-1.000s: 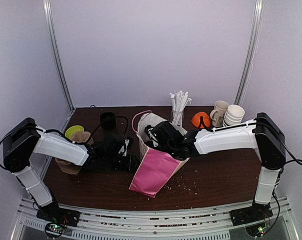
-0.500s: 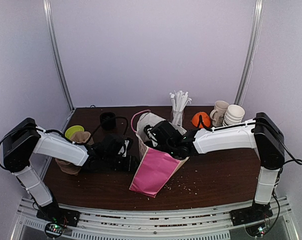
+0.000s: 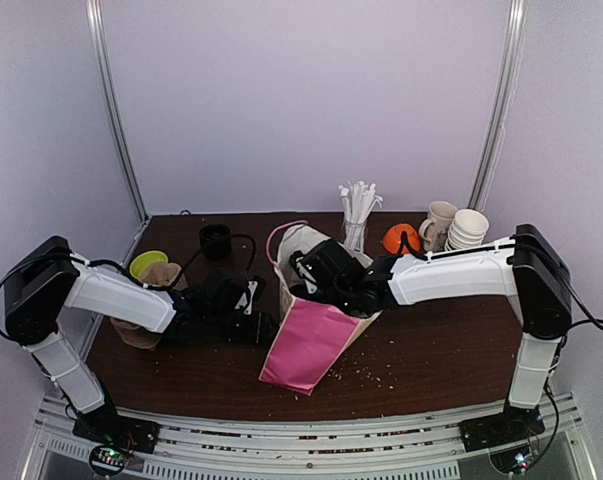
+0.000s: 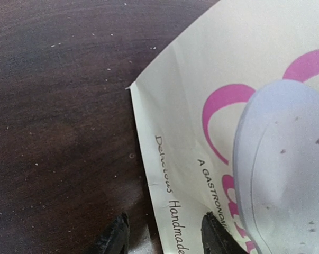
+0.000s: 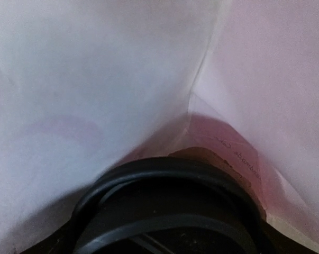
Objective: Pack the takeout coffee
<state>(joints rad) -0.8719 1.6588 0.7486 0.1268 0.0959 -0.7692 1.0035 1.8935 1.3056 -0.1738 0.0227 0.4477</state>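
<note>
1. Pink-and-cream paper carrier bag (image 3: 309, 345) is seen leaning on the dark wooden desk (image 3: 431, 355), with its mouth turned up toward the right arm.
2. The right gripper (image 3: 331, 275) is sunk into that mouth. Inside the bag, the black plastic dome lid (image 5: 164, 211) of the small takeout coffee cup is seen close under the wrist camera, low between the paper walls.
3. The right fingers are not shown in any view, so whether the cup is clasped or let go cannot be told.
4. The left gripper (image 4: 164, 235) is set against the bag's side. Its fingers (image 4: 116, 238) stand part-way apart astride the printed paper's edge, and whether paper is pinched between them cannot be told.
5. Because the bag leans, the cup is judged likely to tip. It is best released upright, borne by the bag's floor.
6. The bag should be steadied from the left side while the right arm is drawn out.
7. The withdrawal is best made straight along the opening, so that neither the walls nor the pink cord handle (image 3: 273, 240) are snagged.
</note>
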